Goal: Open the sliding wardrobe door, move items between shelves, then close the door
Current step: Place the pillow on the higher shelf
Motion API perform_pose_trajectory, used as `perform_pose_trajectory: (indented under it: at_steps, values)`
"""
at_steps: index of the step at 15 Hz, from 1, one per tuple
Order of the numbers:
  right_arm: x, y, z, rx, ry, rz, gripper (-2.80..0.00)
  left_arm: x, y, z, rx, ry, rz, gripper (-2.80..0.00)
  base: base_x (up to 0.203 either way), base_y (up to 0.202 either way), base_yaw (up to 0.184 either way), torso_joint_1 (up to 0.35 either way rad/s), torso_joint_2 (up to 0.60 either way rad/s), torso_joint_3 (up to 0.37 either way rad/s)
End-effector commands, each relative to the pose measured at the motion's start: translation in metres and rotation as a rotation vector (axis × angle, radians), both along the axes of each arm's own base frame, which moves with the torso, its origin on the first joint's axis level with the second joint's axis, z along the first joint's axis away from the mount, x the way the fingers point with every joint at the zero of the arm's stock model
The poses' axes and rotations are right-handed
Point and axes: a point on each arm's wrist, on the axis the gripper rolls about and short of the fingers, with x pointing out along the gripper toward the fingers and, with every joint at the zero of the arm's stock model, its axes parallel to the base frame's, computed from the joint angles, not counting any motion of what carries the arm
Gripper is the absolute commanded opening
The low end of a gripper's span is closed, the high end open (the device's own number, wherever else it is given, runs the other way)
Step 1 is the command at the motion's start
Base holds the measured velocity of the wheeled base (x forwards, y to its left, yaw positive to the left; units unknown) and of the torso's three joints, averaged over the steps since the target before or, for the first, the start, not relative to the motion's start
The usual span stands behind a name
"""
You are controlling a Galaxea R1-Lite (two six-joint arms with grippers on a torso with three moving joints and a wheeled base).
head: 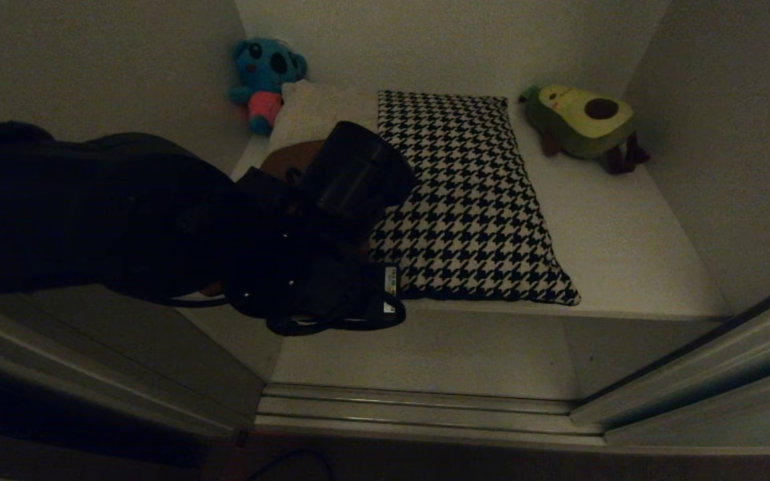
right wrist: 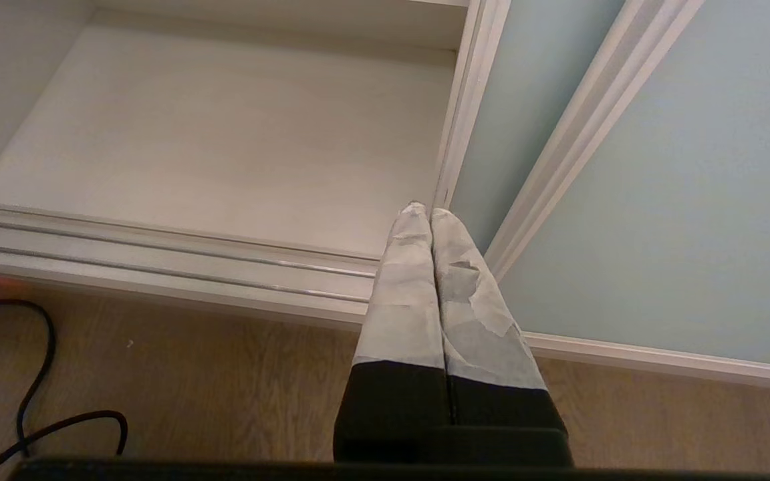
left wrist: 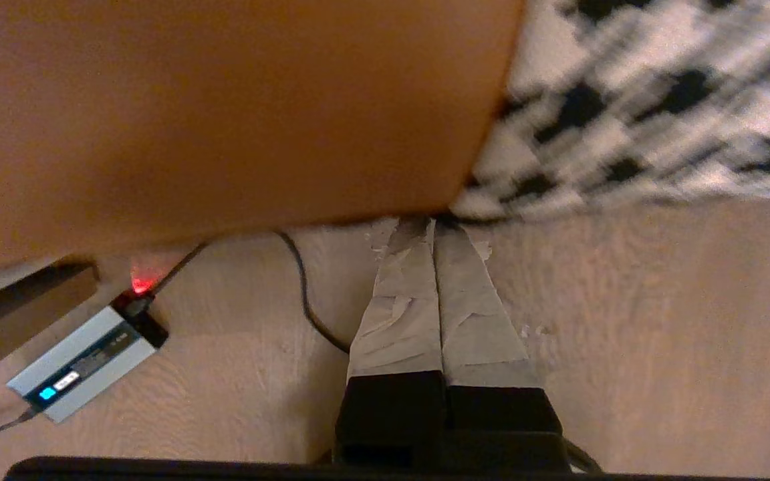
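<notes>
The houndstooth cushion [head: 468,200] lies flat on a wardrobe shelf [head: 625,247], black-and-white checked, its near edge along the shelf's front edge and its far end close to the back wall. The left part of the same cushion is cream, partly hidden by the left arm [head: 124,214], with a brown part [head: 295,160] showing below it.

The head view shows the whole compartment but hides the left tool behind the arm's dark bulk. The left wrist view shows what that view cannot: the left tool [left wrist: 433,224] has its taped fingers [left wrist: 402,314] pressed together with nothing between them, the tips right at the seam where the brown part [left wrist: 224,113] meets the blurred houndstooth cloth [left wrist: 652,107]; whether they touch either I cannot tell. Below them is a pale wood-grain surface with a silver-grey power brick [left wrist: 84,364], lit blue and red, and a black cable [left wrist: 305,294].

The right wrist view shows the right tool [right wrist: 423,210], fingers together and empty, hanging low over the floor before the silver rails [right wrist: 158,257], beside the pale grey-green sliding door [right wrist: 679,200] and a bare lower shelf [right wrist: 224,153].

At the back of the upper shelf, a blue plush toy [head: 266,77] leans in the left corner and an avocado plush [head: 585,123] lies to the right, close to the cushion.
</notes>
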Motion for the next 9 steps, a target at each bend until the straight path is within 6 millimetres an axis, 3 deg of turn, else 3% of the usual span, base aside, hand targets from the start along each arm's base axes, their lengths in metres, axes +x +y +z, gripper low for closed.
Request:
perform_pose_trajectory:
  at_steps: [1,4,9]
  values:
    - [0.000,0.000,-0.001,0.000,0.003,0.001,-2.80,0.012,0.000,-0.006,0.012,0.006,0.029,-2.80,0.000,0.000,0.000,0.000,0.00,0.000]
    - [0.000,0.000,-0.001,0.000,0.003,0.002,-2.80,0.022,0.009,0.007,-0.023,-0.037,0.065,-2.80,0.000,0.000,0.000,0.000,0.00,0.000]
    - [0.000,0.000,-0.001,0.000,0.003,0.000,-2.80,0.035,0.008,0.025,-0.073,-0.186,0.053,-2.80,0.000,0.000,0.000,0.000,0.00,0.000]
